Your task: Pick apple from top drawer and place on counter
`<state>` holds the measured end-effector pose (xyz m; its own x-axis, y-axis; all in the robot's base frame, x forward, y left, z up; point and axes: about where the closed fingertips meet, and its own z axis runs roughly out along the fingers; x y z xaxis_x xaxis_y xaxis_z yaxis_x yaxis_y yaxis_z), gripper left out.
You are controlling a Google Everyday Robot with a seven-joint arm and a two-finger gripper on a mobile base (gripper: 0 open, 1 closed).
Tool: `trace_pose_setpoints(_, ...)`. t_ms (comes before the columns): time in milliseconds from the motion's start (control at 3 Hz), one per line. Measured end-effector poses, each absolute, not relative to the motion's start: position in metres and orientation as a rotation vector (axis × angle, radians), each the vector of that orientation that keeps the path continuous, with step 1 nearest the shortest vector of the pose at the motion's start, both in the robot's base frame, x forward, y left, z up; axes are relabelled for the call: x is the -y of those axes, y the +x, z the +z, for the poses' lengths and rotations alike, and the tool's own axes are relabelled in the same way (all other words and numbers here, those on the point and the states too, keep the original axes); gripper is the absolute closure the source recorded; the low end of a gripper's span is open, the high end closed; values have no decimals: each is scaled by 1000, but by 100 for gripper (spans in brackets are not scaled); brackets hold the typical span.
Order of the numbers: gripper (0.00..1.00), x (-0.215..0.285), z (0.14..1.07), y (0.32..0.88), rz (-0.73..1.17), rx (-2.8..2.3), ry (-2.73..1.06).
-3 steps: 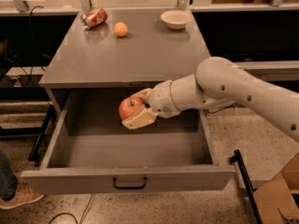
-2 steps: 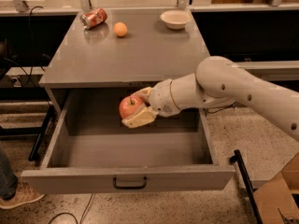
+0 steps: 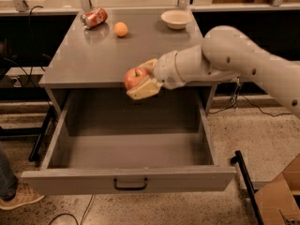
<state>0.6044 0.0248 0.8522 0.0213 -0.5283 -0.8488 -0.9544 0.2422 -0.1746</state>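
Although the flat glossy grey counter (image 3: 117,55) and the wide shallow grey top drawer (image 3: 70,179), pulled out with its small black handle (image 3: 130,184) centred, sit as they did a second ago, the white two-finger gripper (image 3: 137,80) has risen from the drawer cavity to the counter's front edge. It clamps the round red-yellow apple (image 3: 134,77), which overlaps the counter lip. Bare counter stretches behind it. Along the rear: shallow cream bowl (image 3: 176,18), tipped red drinks can (image 3: 94,18), small orange ball-like fruit (image 3: 121,29), all well apart from the apple.
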Motion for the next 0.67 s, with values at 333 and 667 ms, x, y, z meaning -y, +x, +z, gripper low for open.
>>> trace_pose_setpoints(333,100,-3,889,661,530,-1626,-1314)
trace_pose_setpoints(667,100,25,894,731,501,-1670,-1164)
